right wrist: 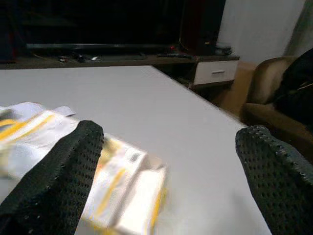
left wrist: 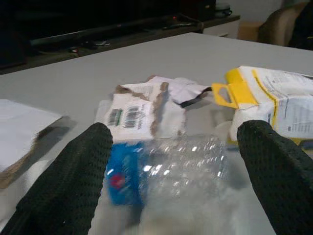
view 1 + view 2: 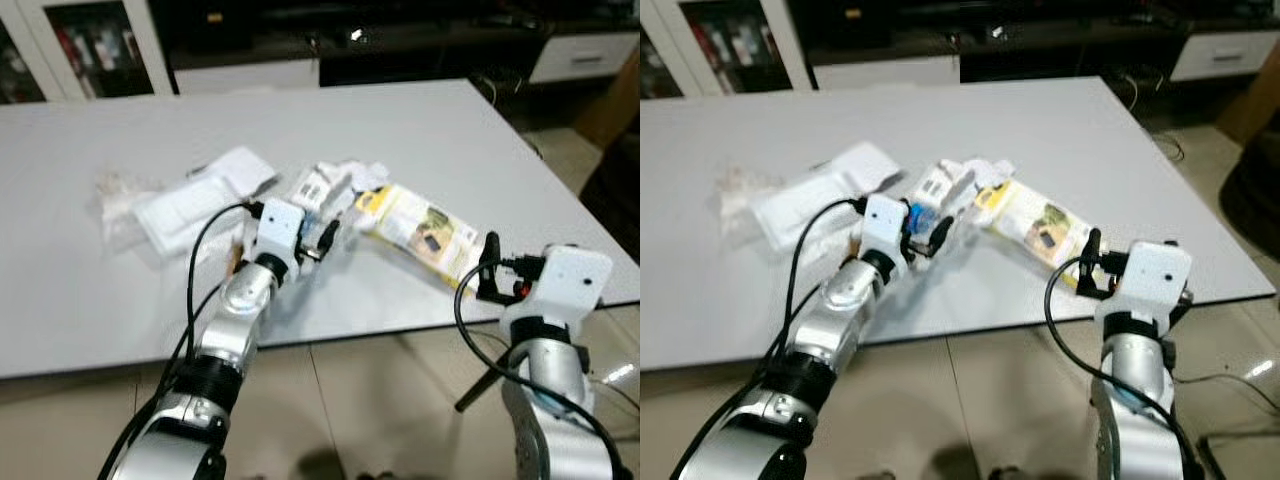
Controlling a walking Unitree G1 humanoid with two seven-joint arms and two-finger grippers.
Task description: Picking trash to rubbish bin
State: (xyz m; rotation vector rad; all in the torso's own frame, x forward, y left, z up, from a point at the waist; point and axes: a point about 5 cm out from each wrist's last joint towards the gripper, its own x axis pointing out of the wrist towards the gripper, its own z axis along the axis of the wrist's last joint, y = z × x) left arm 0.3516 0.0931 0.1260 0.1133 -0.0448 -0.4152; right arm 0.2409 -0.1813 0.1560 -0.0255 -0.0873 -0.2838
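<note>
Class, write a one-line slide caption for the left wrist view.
Open left gripper straddling a crushed clear plastic bottle, with torn cardboard and a yellow-edged packet beyond it.

Crushed clear bottle (image 2: 176, 166) with blue label lies on its side among torn wrappers (image 2: 142, 112) and a yellow-white box (image 3: 425, 230).

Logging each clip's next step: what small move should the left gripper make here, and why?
Probably ease the left gripper forward and close. Its fingers stand open on either side of the clear plastic bottle lying on the table, not yet touching it. The right gripper hangs open near the yellow packet.
</note>
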